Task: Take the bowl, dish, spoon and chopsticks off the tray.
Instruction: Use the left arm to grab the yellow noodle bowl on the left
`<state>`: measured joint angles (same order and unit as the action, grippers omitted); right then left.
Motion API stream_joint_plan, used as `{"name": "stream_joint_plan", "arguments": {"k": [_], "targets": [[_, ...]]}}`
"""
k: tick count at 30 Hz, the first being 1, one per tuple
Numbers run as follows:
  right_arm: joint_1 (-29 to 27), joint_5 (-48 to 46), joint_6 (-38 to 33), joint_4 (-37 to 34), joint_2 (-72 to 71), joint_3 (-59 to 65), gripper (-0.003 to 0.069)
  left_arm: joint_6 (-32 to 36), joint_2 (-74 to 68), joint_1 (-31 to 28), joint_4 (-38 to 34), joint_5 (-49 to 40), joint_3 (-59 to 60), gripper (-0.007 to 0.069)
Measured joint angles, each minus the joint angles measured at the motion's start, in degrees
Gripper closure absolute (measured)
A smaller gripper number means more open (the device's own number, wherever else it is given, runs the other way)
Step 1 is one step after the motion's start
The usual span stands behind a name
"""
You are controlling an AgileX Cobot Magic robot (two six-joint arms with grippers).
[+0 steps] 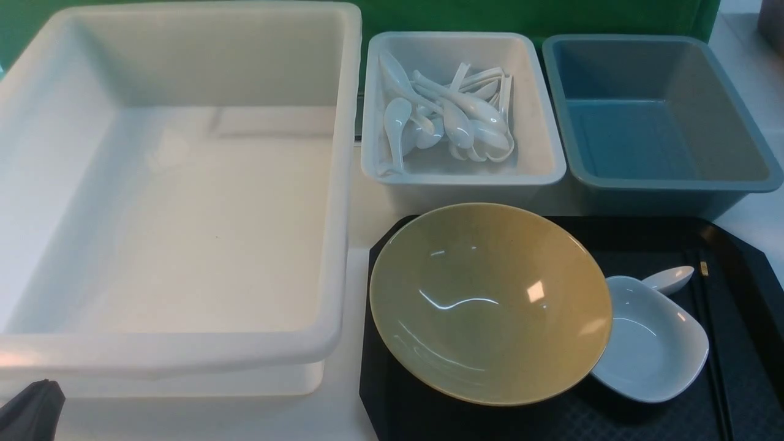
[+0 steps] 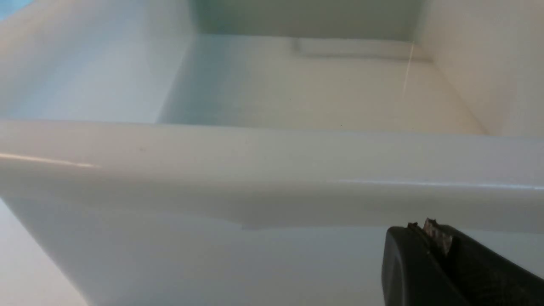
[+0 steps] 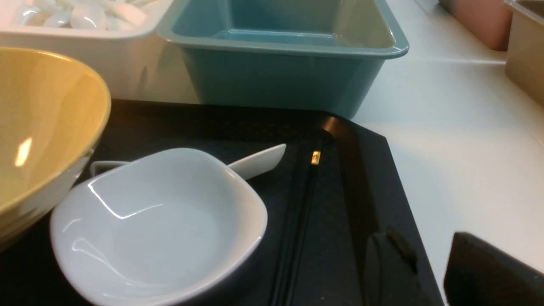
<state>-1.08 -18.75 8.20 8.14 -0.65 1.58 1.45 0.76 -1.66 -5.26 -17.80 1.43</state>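
The black tray (image 1: 753,343) (image 3: 361,191) carries the mustard-yellow bowl (image 1: 490,303) (image 3: 38,127). Tucked under the bowl's right rim is the small white dish (image 1: 652,340) (image 3: 157,225). Behind the dish the white spoon (image 1: 670,278) (image 3: 259,161) pokes out. The black chopsticks (image 1: 704,288) (image 3: 299,212) lie along the tray's right side. My right gripper (image 3: 425,250) is open and empty at the tray's right rim, one finger over the tray and one over the table. My left gripper (image 1: 43,386) (image 2: 425,227) is shut, low in front of the big tub.
A large white tub (image 1: 184,355) (image 2: 272,170) fills the left side. Behind the tray stand a small white tub (image 1: 459,174) (image 3: 85,36) holding several white spoons and a blue-grey tub (image 1: 661,184) (image 3: 276,46). Pink (image 3: 480,21) and tan (image 3: 527,51) containers sit far right.
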Motion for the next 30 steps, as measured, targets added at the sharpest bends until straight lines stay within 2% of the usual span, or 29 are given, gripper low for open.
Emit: {"name": "stream_joint_plan", "arguments": {"k": [8, 12, 19, 24, 26, 27, 28, 30], "targets": [[0.0, 0.0, 0.0, 0.0, 0.0, 0.0, 0.0421, 0.9, 0.0, 0.0, 4.4, 2.4, 0.0, 0.0640], [0.0, 0.0, 0.0, 0.0, 0.0, 0.0, 0.0421, 0.9, 0.0, 0.0, 5.6, 8.5, 0.0, 0.0640], [0.0, 1.0, -0.4, 0.3, 0.0, 0.0, 0.0421, 1.0, 0.0, 0.0, 5.9, 25.1, 0.0, 0.0640], [0.0, 14.4, -0.5, 0.5, 0.0, 0.0, 0.0421, 1.0, 0.0, 0.0, 5.9, 33.8, 0.0, 0.0640], [0.0, 24.0, 0.0, 0.6, 0.0, 0.0, 0.0421, 0.6, 0.0, 0.0, 5.9, 37.1, 0.0, 0.0640], [0.0, 24.8, 0.1, 0.6, 0.0, 0.0, 0.0421, 0.5, 0.0, 0.0, 5.9, 37.8, 0.0, 0.0640], [0.0, 31.2, 2.0, 0.7, 0.0, 0.0, 0.0421, -0.6, 0.0, 0.0, 5.9, 40.9, 0.0, 0.0640], [0.0, 38.2, 6.5, 0.7, 0.0, 0.0, 0.0421, -2.0, 0.0, 0.0, 5.9, 44.1, 0.0, 0.0640]]}}
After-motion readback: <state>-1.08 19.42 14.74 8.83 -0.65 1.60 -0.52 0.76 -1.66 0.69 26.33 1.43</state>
